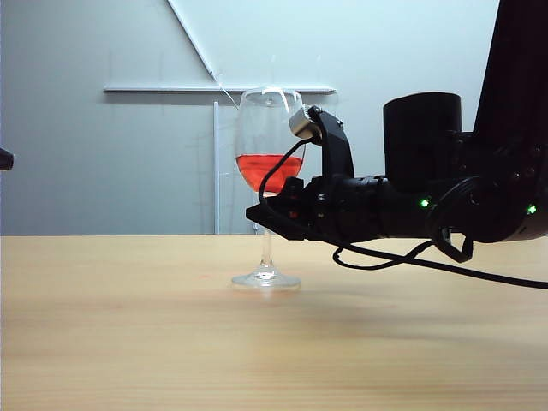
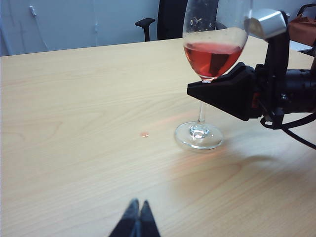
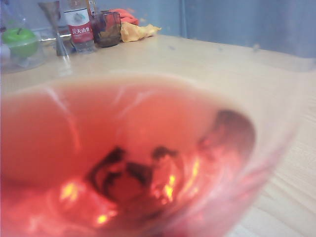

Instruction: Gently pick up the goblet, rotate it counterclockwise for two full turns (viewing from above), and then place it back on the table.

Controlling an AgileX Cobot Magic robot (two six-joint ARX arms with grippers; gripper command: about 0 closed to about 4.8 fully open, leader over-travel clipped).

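The goblet (image 1: pixel 268 154) stands upright with its round foot (image 1: pixel 266 279) flat on the table (image 1: pixel 128 325), red liquid in the lower part of its bowl. My right gripper (image 1: pixel 259 214) reaches in level from the right, just under the bowl, and its black fingers (image 2: pixel 222 91) are closed around the top of the thin stem (image 2: pixel 201 114). In the right wrist view the red-filled bowl (image 3: pixel 133 158) fills the picture and hides the fingers. My left gripper (image 2: pixel 138 210) hangs low over the table well short of the goblet, with its tips together and nothing between them.
A black cable (image 1: pixel 445 267) trails from the right arm above the table. At the table's far end stand a bottle (image 3: pixel 79 24), a metal jigger (image 3: pixel 57 29), a dark mug (image 3: pixel 106 27), a green apple (image 3: pixel 19 38) and a yellow cloth (image 3: pixel 138 30). A chair (image 2: pixel 165 19) stands behind.
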